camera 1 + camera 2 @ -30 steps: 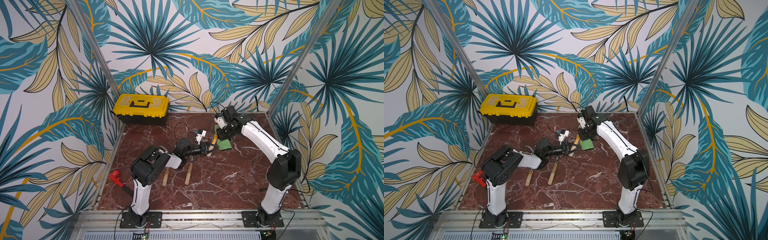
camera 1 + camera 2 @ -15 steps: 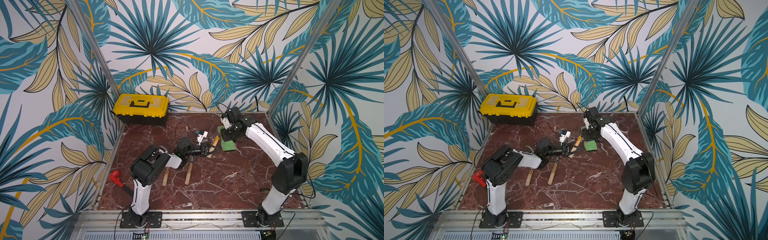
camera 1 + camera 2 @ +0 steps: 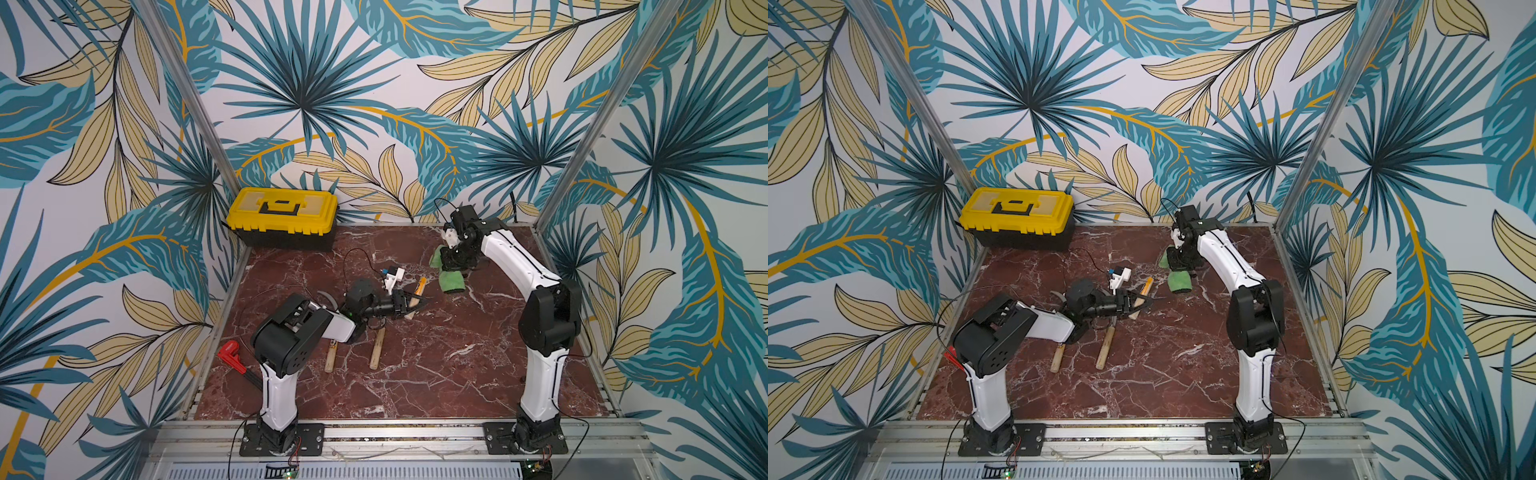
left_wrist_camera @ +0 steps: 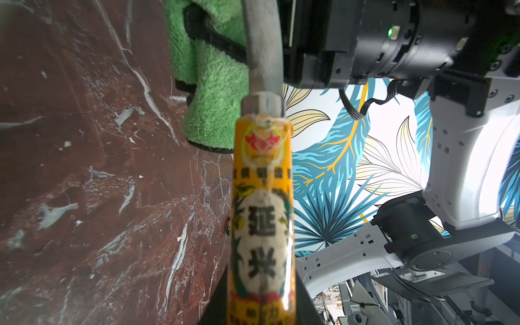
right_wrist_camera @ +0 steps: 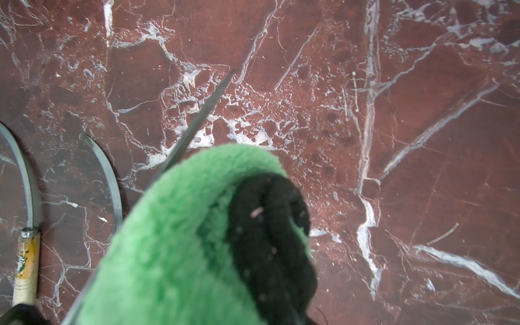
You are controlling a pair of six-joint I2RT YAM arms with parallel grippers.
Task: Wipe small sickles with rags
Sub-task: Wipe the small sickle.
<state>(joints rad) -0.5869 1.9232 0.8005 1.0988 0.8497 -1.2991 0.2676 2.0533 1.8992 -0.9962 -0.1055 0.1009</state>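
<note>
My left gripper (image 3: 409, 304) is shut on the orange-labelled handle (image 4: 261, 211) of one small sickle (image 3: 419, 291), held low over the marble. Its grey blade (image 4: 264, 50) runs up into the green rag (image 3: 451, 282), which has a dark edge. My right gripper (image 3: 453, 266) is shut on that rag (image 5: 183, 239); its fingers are hidden by the cloth. The blade's tip (image 5: 208, 107) pokes out beyond the rag. Two more small sickles lie flat by the left arm, pale handles (image 3: 331, 357) (image 3: 377, 347) toward the front, blades (image 5: 25, 174) (image 5: 107, 174) curved.
A yellow and black toolbox (image 3: 282, 214) stands at the back left corner. A red-handled tool (image 3: 230, 353) lies at the table's left edge beside the left arm's base. Patterned walls close in the back and both sides of the marble table (image 3: 436, 374).
The right gripper with the rag slid a little to the right along the blade, then came partly back, and its elbow swung. The left arm and its sickle have shifted a little to the left and down.
</note>
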